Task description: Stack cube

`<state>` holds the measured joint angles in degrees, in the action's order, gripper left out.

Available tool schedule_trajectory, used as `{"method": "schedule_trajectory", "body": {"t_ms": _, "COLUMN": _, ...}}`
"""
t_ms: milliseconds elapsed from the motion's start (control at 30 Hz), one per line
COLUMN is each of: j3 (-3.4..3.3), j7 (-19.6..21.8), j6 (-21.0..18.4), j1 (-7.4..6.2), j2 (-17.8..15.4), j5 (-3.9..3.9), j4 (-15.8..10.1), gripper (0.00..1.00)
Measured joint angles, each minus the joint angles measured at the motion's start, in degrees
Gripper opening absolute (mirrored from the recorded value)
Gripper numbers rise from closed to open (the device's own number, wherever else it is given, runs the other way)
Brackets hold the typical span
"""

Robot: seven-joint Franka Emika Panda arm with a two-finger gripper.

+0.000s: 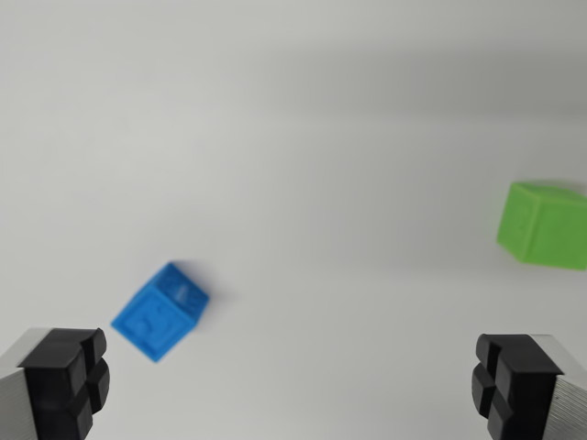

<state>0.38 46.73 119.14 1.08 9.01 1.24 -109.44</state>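
A small blue cube (160,311) lies on the white surface at the wrist view's lower left, turned at an angle. At the wrist view's right edge a green cube (543,224) rests, partly cut off by the frame. My gripper (292,390) is open, its two black fingertips (66,380) at the bottom corners with nothing between them. The blue cube sits just above and to the right of the left fingertip, apart from it. The green cube is well above the right fingertip.
The white tabletop (293,137) fills the view, slightly blurred.
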Motion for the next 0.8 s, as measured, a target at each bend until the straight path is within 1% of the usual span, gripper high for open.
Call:
{"method": "schedule_trajectory", "body": {"t_ms": 167, "j3": 0.05, "j7": -0.37, "j6": 0.53, "j1": -0.16, "j2": -0.04, "j5": 0.00, "j4": -0.65, "gripper": 1.00}}
{"method": "schedule_trajectory", "body": {"t_ms": 400, "j3": 0.24, "j7": -1.18, "j6": 1.82, "j1": -0.42, "j2": -0.31, "j5": 0.00, "j4": -2.26, "gripper": 1.00}}
{"method": "schedule_trajectory", "body": {"t_ms": 800, "j3": 0.76, "j7": -3.25, "j6": 5.07, "j1": -1.07, "j2": -0.85, "j5": 0.00, "j4": -6.15, "gripper": 1.00}}
